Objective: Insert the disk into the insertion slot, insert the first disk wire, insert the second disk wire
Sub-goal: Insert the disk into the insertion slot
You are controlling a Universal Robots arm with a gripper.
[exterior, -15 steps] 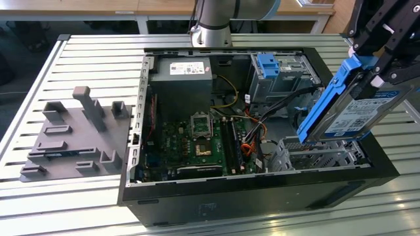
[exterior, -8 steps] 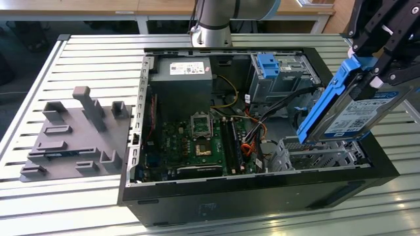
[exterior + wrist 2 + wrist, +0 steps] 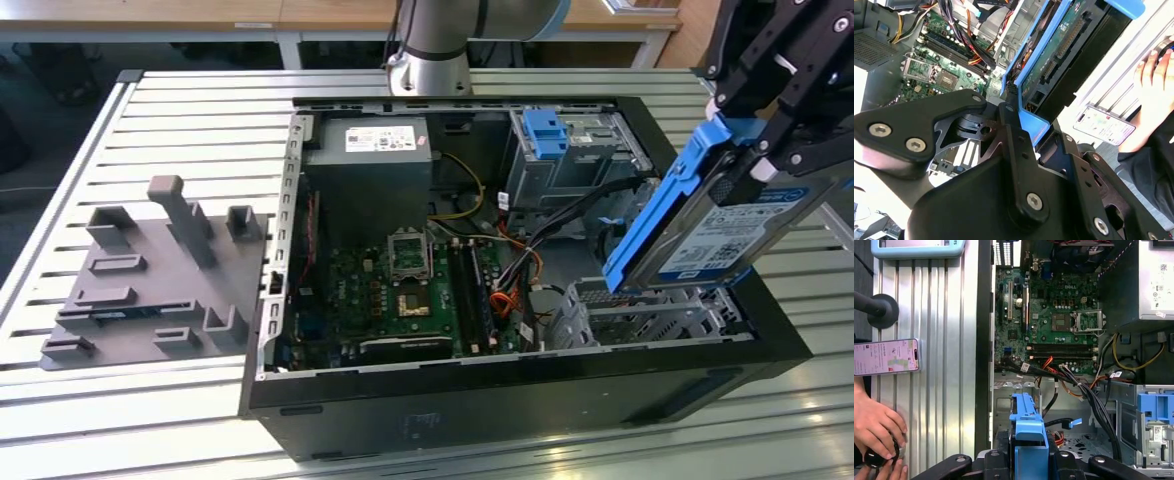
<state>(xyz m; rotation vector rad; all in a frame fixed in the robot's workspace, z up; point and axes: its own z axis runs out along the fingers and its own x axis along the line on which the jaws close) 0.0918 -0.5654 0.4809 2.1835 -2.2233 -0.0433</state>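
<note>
Pincer [image 3: 758, 140] of mine is clamped on the disk [image 3: 714, 230], gripping it by one end of its blue frame. I hold it upright, label side toward the exterior camera, over the open computer case [image 3: 534, 420] that lies on the desk [image 3: 200, 130]. The disk's lower end hangs above the insertion slot [image 3: 654, 320], the low perforated cage in the case's near corner on the exterior view's right. From here I cannot tell whether the two touch.

I judge the first step to be in hand: the disk is not seated and no wire is plugged into it. The loose wires [image 3: 534, 250] lie between the circuit board [image 3: 414, 290] and the cage.

Getting the disk home calls for keeping it upright and squaring the blue frame with the bay's walls, so that it slides in without jamming. It must also stay clear of the wires and of the taller box with the blue clip [image 3: 547, 135] at the case's far edge.
</note>
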